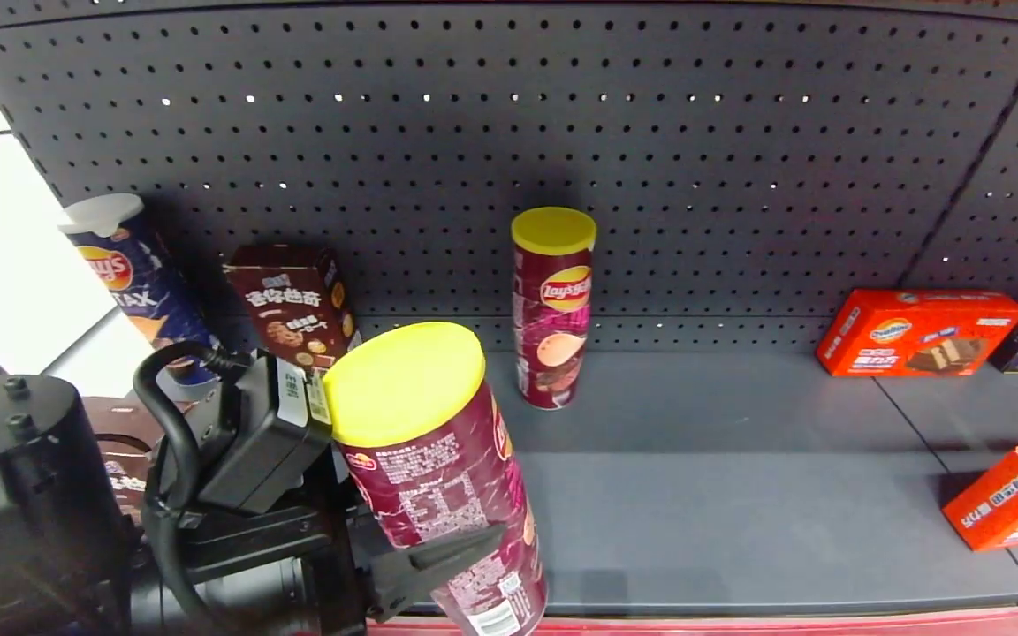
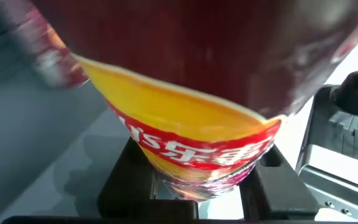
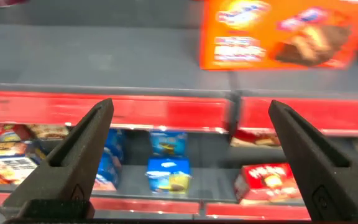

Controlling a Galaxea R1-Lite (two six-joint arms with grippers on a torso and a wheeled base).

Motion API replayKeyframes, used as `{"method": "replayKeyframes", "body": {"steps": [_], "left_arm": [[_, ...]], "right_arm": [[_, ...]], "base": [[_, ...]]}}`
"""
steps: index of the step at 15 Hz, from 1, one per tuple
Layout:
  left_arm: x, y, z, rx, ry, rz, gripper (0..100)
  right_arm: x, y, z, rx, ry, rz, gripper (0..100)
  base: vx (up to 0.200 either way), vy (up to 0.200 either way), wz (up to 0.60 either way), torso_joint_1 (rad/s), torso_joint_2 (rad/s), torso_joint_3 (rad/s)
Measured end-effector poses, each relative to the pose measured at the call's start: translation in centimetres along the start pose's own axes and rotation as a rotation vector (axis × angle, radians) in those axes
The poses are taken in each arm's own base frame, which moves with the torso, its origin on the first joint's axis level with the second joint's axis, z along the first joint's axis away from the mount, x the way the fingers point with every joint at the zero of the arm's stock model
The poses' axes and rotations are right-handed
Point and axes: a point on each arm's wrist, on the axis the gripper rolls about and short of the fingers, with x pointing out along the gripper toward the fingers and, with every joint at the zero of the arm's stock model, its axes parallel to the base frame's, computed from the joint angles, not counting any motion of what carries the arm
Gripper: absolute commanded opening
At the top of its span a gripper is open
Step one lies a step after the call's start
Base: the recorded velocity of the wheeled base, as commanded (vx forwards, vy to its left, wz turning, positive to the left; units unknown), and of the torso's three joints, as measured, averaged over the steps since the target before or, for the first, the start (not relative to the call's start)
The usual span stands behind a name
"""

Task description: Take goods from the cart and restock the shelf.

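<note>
Head view: the left gripper [image 1: 403, 552] clamps the held can [image 1: 429, 459] at the shelf's [image 1: 721, 495] front edge. Its long axis is near upright, lid leaning left, with bare shelf ahead beside the standing can [image 1: 553, 309]. Left wrist view: the can [image 2: 191, 124] sits wedged in that gripper [image 2: 197, 180]. Right wrist view: the right gripper [image 3: 191, 162] is spread and empty, well off to the side.

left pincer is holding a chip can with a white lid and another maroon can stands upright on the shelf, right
Not quite. The lid on the chip can held in the left pincer is yellow, not white, as the head view shows. The rest holds: another maroon can stands upright on the shelf.
</note>
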Motion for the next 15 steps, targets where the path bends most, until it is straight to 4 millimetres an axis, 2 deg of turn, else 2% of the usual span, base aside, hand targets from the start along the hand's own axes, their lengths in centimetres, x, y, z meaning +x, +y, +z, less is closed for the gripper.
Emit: {"method": "replayKeyframes", "body": {"steps": [11, 12, 15], "left_arm": [[-0.5, 0.9, -0.2, 0.009, 0.003, 0.055, 0], [-0.6, 1.1, -0.6, 0.011, 0.020, 0.067, 0], [-1.1, 1.9, -0.8, 0.006, 0.023, 0.109, 0]], "right_arm": [[0.0, 0.0, 0.0, -0.005, 0.002, 0.005, 100], [-0.1, 0.0, 0.5, -0.007, -0.005, 0.018, 100], [0.0, 0.1, 5.1, -0.043, -0.046, 0.115, 100]], "base": [[0.000, 0.000, 0.00, 0.000, 0.00, 0.000], [0.000, 0.000, 0.00, 0.000, 0.00, 0.000], [0.000, 0.000, 0.00, 0.000, 0.00, 0.000]]}}
